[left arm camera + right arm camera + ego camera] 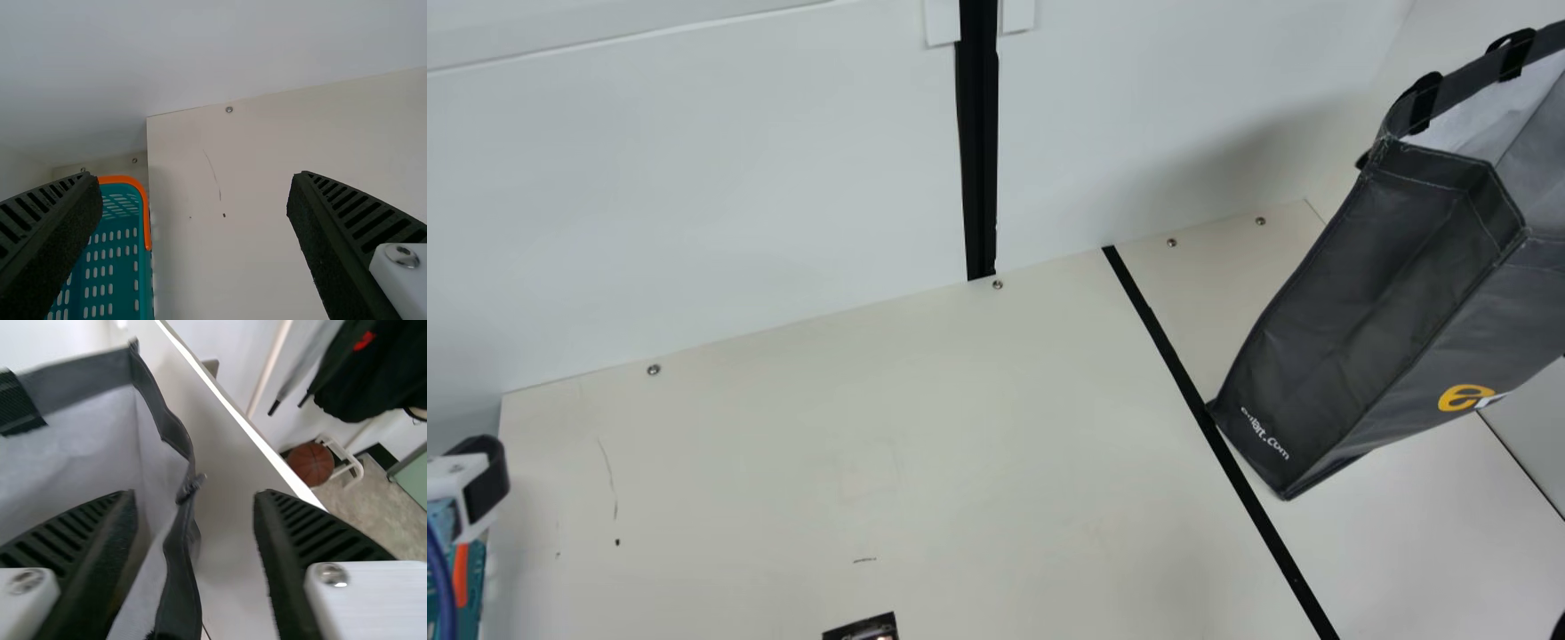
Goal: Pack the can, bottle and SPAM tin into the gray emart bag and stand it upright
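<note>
- Gray emart bag [1360, 329]: main view's right, mouth open.
- Your right gripper [195, 495]: fingers spread, rim [180, 587] seen between; skewed closing could crumple it, sideways drag topple bag.
- Your left gripper [193, 177]: spread, empty.

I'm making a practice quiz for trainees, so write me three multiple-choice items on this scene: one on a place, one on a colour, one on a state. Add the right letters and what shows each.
1. Where is the gray bag in the main view?
A) At the left
B) In the middle
C) At the right

2. What colour is the rim of the teal basket?
A) Orange
B) Yellow
C) White

3. How is the left hand?
A) Shut on a can
B) Open
C) Shut on nothing

1: C, the bag runs into the main view's right edge.
2: A, an orange band tops the teal side in the left wrist view.
3: B, its two fingers stand wide apart.
</note>
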